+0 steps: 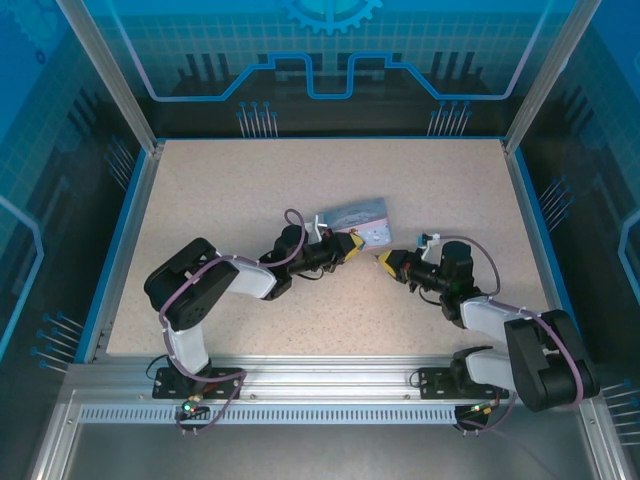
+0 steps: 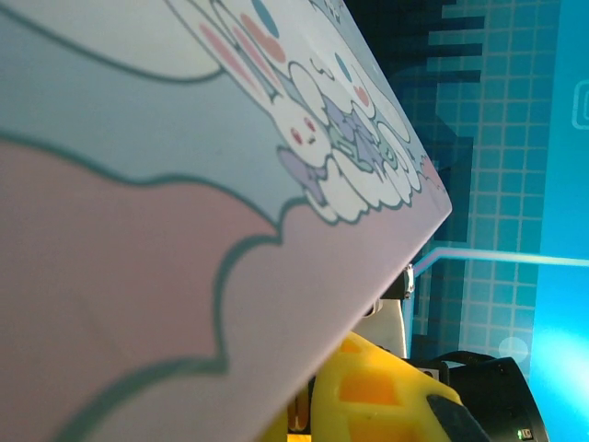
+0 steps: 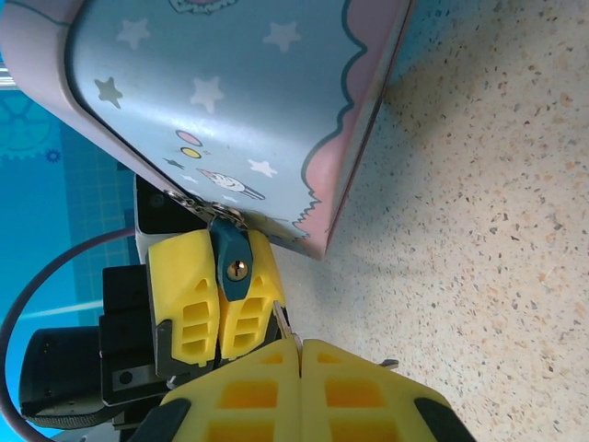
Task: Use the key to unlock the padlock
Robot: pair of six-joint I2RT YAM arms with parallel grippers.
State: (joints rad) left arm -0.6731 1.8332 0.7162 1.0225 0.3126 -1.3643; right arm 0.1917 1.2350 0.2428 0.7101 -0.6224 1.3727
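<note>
Jaws of the left gripper (image 3: pixel 219 276) were closed on the padlock (image 3: pixel 230 262), pinching its blue body between yellow fingers with the keyhole (image 3: pixel 237 270) turned toward the right wrist camera. The padlock's top met a small metal link at the edge of the cartoon-print tin (image 3: pixel 239 101), which sat on the speckled tabletop (image 3: pixel 479 276).

Just below the lock, the right gripper (image 3: pixel 299 354) had its jaws pressed fully together, with the key (image 3: pixel 283 327) showing as a thin metal sliver between their tips. The key's point was near the keyhole but not in it, sitting lower and a little to one side.

Insertion looked to be the step in hand. It would call for a steady left grip and a small sideways correction by the right arm. The key should line up with the keyhole's axis before any forward push. A skewed push could bend the key or twist it in the grip.
</note>
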